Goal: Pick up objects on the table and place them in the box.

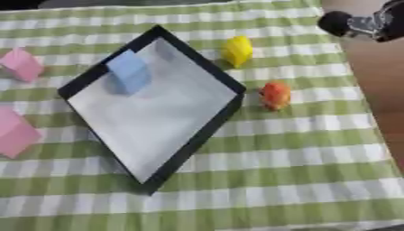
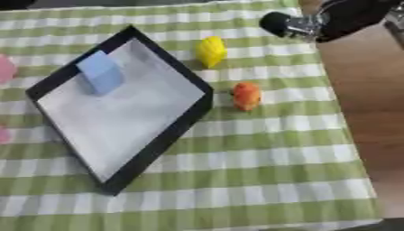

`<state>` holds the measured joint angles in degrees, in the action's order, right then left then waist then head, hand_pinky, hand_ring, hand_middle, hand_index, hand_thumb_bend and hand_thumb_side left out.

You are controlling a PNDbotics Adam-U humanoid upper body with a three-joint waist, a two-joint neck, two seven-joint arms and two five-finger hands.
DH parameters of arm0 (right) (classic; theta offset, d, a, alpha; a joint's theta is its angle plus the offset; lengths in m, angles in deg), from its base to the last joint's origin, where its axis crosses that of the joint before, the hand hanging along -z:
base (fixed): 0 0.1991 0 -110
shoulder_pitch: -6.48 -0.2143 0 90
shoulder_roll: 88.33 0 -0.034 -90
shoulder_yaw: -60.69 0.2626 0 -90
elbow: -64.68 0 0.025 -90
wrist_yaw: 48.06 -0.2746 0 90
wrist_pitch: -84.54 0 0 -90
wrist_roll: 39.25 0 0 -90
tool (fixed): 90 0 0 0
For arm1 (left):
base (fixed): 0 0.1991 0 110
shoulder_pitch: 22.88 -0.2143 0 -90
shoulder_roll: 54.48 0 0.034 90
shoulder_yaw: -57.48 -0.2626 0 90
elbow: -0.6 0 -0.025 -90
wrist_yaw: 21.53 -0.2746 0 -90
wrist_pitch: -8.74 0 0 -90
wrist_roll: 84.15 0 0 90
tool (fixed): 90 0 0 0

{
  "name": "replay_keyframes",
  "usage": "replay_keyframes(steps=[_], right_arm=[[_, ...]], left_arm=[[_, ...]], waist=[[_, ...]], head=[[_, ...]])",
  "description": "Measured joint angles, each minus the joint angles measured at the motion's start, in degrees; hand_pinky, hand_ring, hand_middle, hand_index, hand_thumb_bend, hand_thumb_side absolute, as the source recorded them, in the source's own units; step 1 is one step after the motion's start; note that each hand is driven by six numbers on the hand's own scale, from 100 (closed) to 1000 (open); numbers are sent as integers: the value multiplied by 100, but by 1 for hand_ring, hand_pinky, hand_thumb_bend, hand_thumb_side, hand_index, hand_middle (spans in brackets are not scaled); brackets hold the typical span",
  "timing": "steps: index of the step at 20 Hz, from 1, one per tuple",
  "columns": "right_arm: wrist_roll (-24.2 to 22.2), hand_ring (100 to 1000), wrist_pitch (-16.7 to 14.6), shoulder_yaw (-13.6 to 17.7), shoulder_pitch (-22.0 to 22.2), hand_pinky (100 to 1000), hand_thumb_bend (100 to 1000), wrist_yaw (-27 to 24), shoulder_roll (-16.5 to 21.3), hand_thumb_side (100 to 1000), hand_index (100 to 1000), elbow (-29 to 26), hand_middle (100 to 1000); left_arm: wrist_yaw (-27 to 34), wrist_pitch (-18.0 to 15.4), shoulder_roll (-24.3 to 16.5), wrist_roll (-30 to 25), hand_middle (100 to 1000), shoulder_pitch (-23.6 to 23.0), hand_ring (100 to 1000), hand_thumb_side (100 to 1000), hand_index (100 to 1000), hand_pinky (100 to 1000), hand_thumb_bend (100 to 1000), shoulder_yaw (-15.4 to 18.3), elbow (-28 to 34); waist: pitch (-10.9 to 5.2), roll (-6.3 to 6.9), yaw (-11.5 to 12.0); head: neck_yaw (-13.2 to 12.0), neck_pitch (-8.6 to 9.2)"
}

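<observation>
A shallow box point(image 1: 189, 146) with a black rim and white floor lies askew on the green checked cloth. A light blue block point(image 1: 129, 71) stands inside it near its far corner. A yellow object point(image 1: 237, 50) sits just beyond the box's right edge, and an orange object point(image 1: 275, 94) lies to the right of the box. Two pink blocks rest left of the box, one far point(image 1: 21, 64) and one near point(image 1: 16, 134). My right hand point(image 2: 304, 23) hangs at the upper right, above the cloth's edge and away from all objects; its fingers are not discernible. No left hand shows.
The cloth ends at the right, where the brown table top shows. Open cloth point(image 1: 300, 180) stretches in front of and right of the box.
</observation>
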<state>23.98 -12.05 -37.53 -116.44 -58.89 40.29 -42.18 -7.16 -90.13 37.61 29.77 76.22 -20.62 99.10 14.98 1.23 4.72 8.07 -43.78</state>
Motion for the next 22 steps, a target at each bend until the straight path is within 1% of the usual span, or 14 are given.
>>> replay_keyframes(steps=[4, 6, 9, 14, 15, 21, 22], right_arm=[[-284, 873, -327, -195, -86, 901, 493, 71, 533, 342, 895, -8, 826], [-420, 871, -445, -306, -139, 898, 514, 111, 705, 336, 893, -42, 825], [-644, 867, -541, -493, -251, 892, 536, 202, 901, 329, 890, -76, 820], [-875, 843, -531, -791, -502, 879, 543, 386, 961, 278, 878, -72, 793], [-891, 838, -511, -848, -550, 876, 541, 427, 961, 285, 876, -67, 788], [-853, 808, -352, -1185, -788, 857, 519, 673, 946, 243, 863, 78, 770], [-832, 785, -323, -1237, -825, 841, 500, 721, 934, 205, 841, 112, 756]], left_arm=[[51, 7, -191, -17, 846, -21, 789, 799, 834, 810, 154, -11, -8], [60, 9, -255, -35, 846, -36, 789, 798, 834, 810, 152, -14, -33], [62, 5, -334, -45, 846, -53, 790, 800, 833, 811, 150, -41, -36], [75, 9, -384, -65, 846, -67, 790, 801, 832, 811, 149, -49, -62], [78, 11, -384, -68, 846, -69, 790, 801, 832, 811, 149, -49, -65], [116, 19, -384, -80, 846, -85, 790, 804, 832, 811, 148, -50, -65], [119, 19, -384, -81, 846, -86, 790, 804, 832, 811, 148, -50, -66]], waist=[[-4, -15, -9], [-16, -33, -13], [-38, -35, -24], [-38, -40, -27], [-38, -47, -23], [-38, -68, 10], [-38, -68, 16]], head=[[19, 0], [17, 1], [15, 3], [15, 3], [14, 3], [12, 3], [12, 3]])
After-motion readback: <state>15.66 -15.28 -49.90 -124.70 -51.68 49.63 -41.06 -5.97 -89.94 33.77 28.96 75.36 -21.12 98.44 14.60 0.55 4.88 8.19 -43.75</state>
